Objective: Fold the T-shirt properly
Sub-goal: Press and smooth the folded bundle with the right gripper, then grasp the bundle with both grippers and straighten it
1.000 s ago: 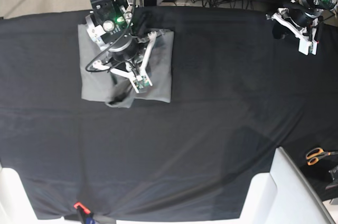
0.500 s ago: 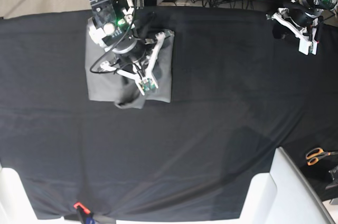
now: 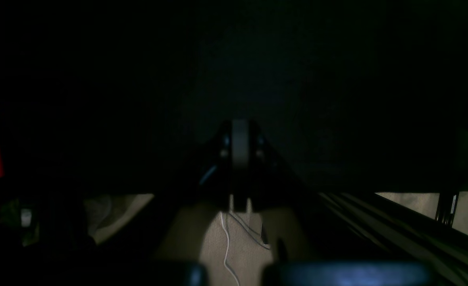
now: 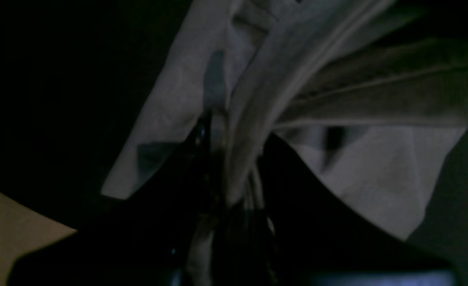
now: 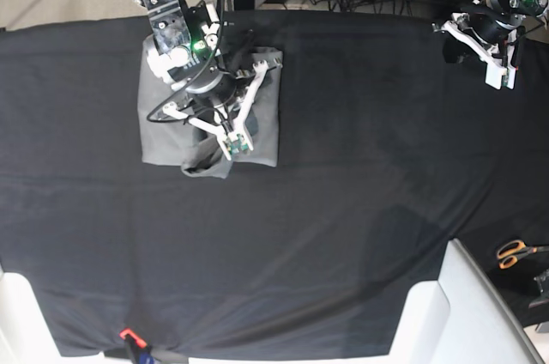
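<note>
With our right gripper (image 4: 234, 178) pinched on a bunched layer of the T-shirt (image 5: 163, 128) and the left gripper (image 3: 239, 147) shut and empty, we judged a slow, even pull best.

plain grey t-shirt (image 5: 163, 124) on black table cloth (image 5: 343, 175); orange-handled scissors (image 5: 515, 253).

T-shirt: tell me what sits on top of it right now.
The right arm hangs over the T-shirt, its tool pinching a bunch of grey fabric. The cloth beneath the arm is hidden, so that part's fold cannot be judged.
</note>
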Tool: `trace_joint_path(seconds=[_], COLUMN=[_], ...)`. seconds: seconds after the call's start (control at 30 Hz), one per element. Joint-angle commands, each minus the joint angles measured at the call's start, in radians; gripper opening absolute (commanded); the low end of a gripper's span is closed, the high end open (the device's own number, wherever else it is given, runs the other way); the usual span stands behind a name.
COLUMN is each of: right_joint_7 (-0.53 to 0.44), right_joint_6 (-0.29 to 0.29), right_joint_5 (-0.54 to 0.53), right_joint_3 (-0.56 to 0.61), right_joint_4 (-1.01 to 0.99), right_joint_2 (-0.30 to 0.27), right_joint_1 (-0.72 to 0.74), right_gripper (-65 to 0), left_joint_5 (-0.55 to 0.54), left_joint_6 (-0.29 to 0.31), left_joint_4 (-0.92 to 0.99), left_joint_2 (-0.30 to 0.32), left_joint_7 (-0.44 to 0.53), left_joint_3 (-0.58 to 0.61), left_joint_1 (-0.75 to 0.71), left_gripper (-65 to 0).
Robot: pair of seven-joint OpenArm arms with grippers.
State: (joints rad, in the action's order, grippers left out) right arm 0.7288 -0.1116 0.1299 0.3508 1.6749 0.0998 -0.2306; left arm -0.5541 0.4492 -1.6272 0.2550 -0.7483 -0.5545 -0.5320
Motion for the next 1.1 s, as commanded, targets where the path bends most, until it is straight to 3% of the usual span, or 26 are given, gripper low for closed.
trace_joint_path(seconds=[0.0,0.1,0.17,0.33,0.4,0.73,0.83,0.93,1.0,1.07], right_joint_7=[-0.022,-0.022,-0.022,-0.025,-0.027,-0.021,0.03,0.11,0.125,0.125], right_joint_6=[0.006,0.006,0.006,0.003,0.0,-0.004,-0.043,-0.119,-0.127,-0.115], right_joint_5=[-0.009,-0.011,-0.011,-0.014,-0.04,-0.384,-0.497,-0.622,-0.652,-0.654], right_joint_3=[0.001,0.006,0.006,0.008,0.008,0.012,0.012,0.004,0.003,0.001], right_joint_4=[0.014,0.014,0.014,0.014,0.014,-0.057,-0.066,-0.058,-0.017,0.058], right_joint_2=[0.007,0.01,0.011,0.011,0.011,-0.012,-0.012,-0.012,-0.022,-0.073], right_joint_1=[0.009,0.007,0.007,0.007,0.009,0.092,0.115,0.136,0.138,0.13], right_gripper=[-64.4,-64.1,-60.3,-34.4,-28.5,-27.3,-27.3,-27.3,-27.3,-27.5], left_joint_5=[-0.014,-0.014,-0.014,-0.014,-0.014,-0.014,-0.014,-0.014,-0.013,-0.013], left_joint_6=[0.003,0.003,0.003,0.003,0.003,0.003,0.003,0.003,0.003,0.003], left_joint_4=[-0.012,-0.012,-0.012,-0.012,-0.012,-0.012,-0.012,-0.012,-0.009,0.002], left_joint_2=[0.013,0.016,0.016,0.016,0.016,0.016,0.017,0.017,0.017,0.017], left_joint_7=[0.016,0.016,0.016,0.016,0.016,0.016,0.016,0.016,0.016,0.016], left_joint_3=[-0.006,-0.006,-0.006,-0.006,-0.006,-0.011,-0.011,-0.011,-0.012,-0.012], left_joint_1=[-0.003,-0.003,-0.003,-0.001,-0.001,-0.001,-0.001,0.006,0.011,0.013], left_gripper=[-65.0,-65.0,-65.0,-65.0,-65.0,-65.0,-65.0,-65.0,-65.0,-65.0])
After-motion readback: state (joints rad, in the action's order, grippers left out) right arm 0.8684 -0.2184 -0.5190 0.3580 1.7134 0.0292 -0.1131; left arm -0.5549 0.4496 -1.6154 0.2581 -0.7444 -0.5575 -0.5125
